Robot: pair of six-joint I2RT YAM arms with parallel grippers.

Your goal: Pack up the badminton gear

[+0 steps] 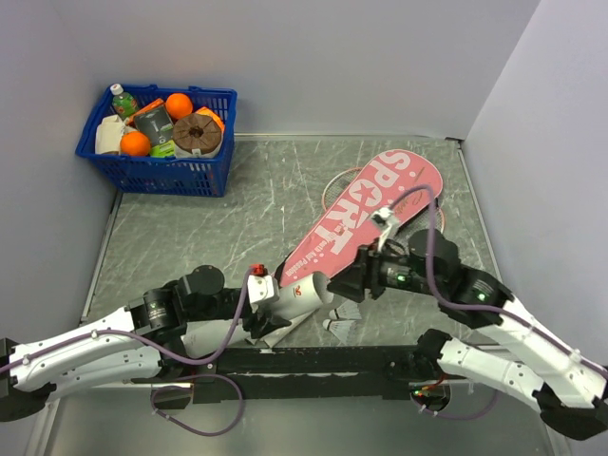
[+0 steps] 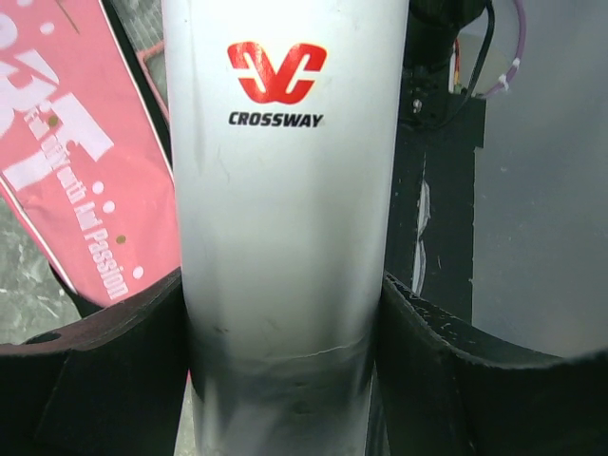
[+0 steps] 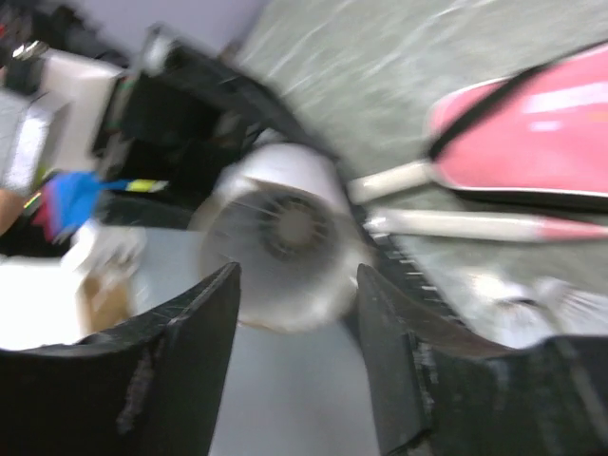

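Left gripper (image 2: 283, 280) pinched tube (image 2: 280, 171); right gripper (image 3: 296, 275) spread, empty, at its mouth. One shuttlecock (image 3: 290, 228) apparently inside; two loose shuttlecocks (image 1: 339, 329) on table (image 1: 190, 237); racket handles (image 3: 456, 225) outside bag (image 1: 366, 223).

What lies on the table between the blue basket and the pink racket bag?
In the top view, bare grey table from the basket across, until a racket's thin rim peeking out beside the bag.

Light: bright, even, overhead; soft shadows.
Top cam: sharp.
L wrist: white cylindrical tube (image 2: 285, 237) crisp, shaded low.
R wrist: motion blur; long pink racket bag (image 3: 541, 142) smeared.
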